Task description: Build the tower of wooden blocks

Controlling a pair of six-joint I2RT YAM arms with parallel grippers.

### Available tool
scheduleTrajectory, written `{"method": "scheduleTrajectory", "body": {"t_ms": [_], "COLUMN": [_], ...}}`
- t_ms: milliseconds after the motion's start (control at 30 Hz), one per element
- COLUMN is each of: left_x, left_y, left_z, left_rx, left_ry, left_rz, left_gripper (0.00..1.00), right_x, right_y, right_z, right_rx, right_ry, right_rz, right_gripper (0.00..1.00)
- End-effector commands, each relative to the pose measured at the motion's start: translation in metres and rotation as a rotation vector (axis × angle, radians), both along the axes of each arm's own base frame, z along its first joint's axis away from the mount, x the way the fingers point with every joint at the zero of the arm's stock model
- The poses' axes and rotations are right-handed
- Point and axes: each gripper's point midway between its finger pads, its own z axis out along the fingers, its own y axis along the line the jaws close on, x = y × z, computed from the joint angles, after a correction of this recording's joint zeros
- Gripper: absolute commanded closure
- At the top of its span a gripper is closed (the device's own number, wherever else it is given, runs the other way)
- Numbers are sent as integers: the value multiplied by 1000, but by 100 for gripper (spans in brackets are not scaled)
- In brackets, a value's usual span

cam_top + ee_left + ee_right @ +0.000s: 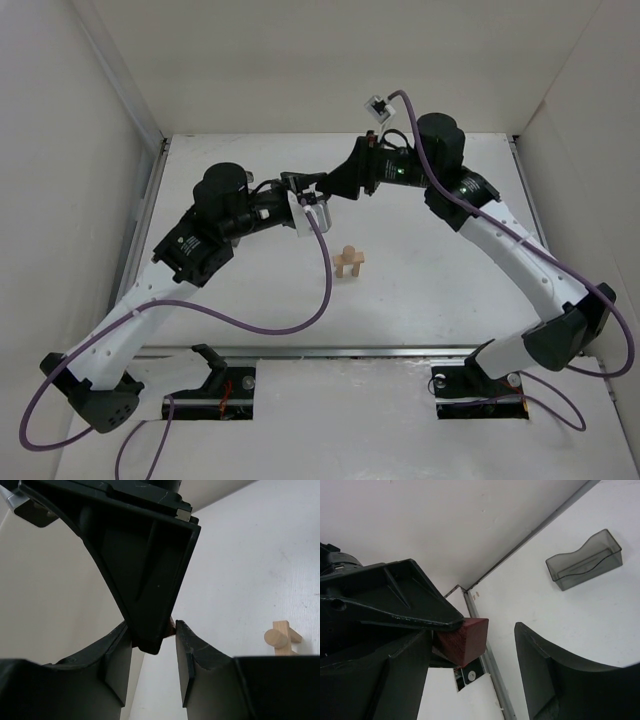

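Pale wood arch (350,262) standing, dark red-brown cube (465,640) pinched in left gripper (152,630), right gripper (475,635) spread wide

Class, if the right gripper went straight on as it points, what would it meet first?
The dark red-brown wooden cube, gripped by the left gripper, sits between the right gripper's open jaws; it probably meets that first.

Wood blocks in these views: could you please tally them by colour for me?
pale wood blocks: 3
dark red-brown cube: 1
Total: 4
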Motion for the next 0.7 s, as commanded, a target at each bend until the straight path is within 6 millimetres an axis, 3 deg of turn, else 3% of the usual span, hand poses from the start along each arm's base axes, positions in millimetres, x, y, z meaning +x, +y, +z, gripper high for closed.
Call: {"method": "scheduleTrajectory", "body": {"t_ms": [0,100,200,300,333,467,533,567,633,667], "left_x": [-7,-6,-5,-2,-2,-3,-1,-1,0,0], "left_y": [2,2,2,3,3,6,7,7,8,8], "left_z": [31,27,29,25,25,24,24,24,22,20], "left_rx": [-68,-62,-68,-57,-53,-53,-48,-48,-42,-36], "left_ry": [-106,-99,-107,-108,-116,-117,-125,-125,-119,-112], "left_rz": [-15,-15,-6,4,4,13,22,22,31,31], "left_gripper": [100,100,100,100,100,100,99,91,65,39], "right_x": [-10,-14,-14,-13,-13,-13,-13,-13,-9,-7], "right_y": [9,15,14,13,13,13,12,12,11,11], "right_z": [18,14,18,18,18,18,16,16,11,11], "right_rx": [37,33,38,38,38,38,32,32,17,16], "right_ry": [-36,-26,-33,-35,-35,-35,-26,-26,-7,-8], "right_rz": [57,95,96,76,76,76,76,76,48,37], "right_gripper": [29,31,39,52,62,85,91,97,99,99]}}
